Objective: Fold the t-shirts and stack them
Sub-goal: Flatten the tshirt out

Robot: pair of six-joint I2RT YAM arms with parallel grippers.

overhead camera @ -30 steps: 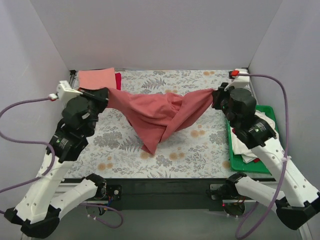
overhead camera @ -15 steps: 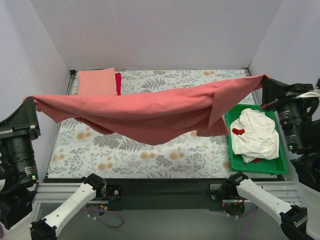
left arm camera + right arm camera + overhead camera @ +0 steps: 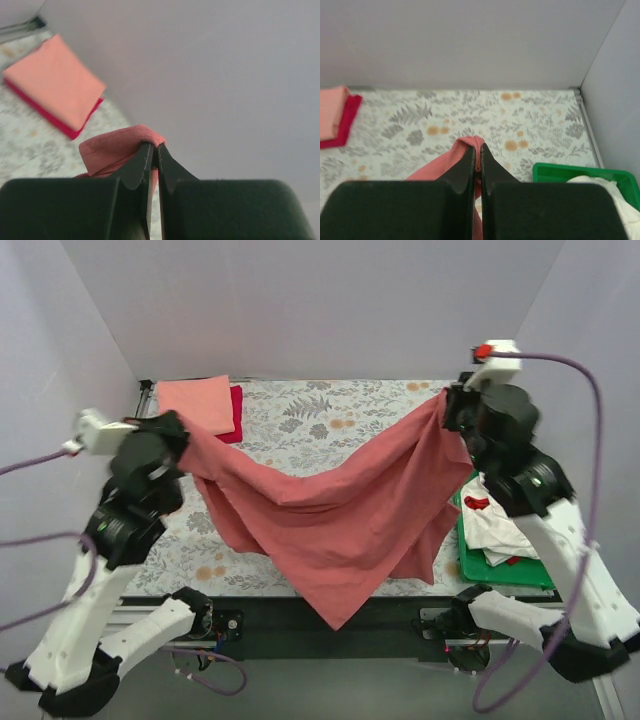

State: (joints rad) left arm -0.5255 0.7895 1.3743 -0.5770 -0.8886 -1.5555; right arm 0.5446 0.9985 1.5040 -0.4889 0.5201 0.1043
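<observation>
Brick-red cotton t-shirt (image 3: 340, 525), soft and short-sleeved, hangs in the air between the two arms above the floral-patterned table (image 3: 330, 420). The left gripper (image 3: 154, 147) is clenched on a fold of its hem or edge, as the left wrist view shows; the right gripper (image 3: 477, 147) is pinched shut on another bunch of the same cloth. The upper edge sags in a shallow curve between them, and the lowest tip droops past the near edge of the table. At the far-left corner a salmon-pink folded shirt (image 3: 197, 400) lies on a crimson shirt (image 3: 231, 425), and a crumpled cream-white shirt (image 3: 500, 525) sits in the green plastic tray (image 3: 520, 572) on the right. The step in hand looks like spreading the garment for folding. To do it well, both grips should hold firm while the arms draw apart enough to take the sag out of the top edge; they should then lower it level, so the hanging tip meets the table first and the cloth lays out flat, clear of the folded pile and the tray. Half a second ago the shirt was stretched wide and high, nearly flat, with the arms swung far out to the sides; now the arms are nearer together and the cloth falls in a deep drape. A second ago it was a twisted rope slung low over the table.
</observation>
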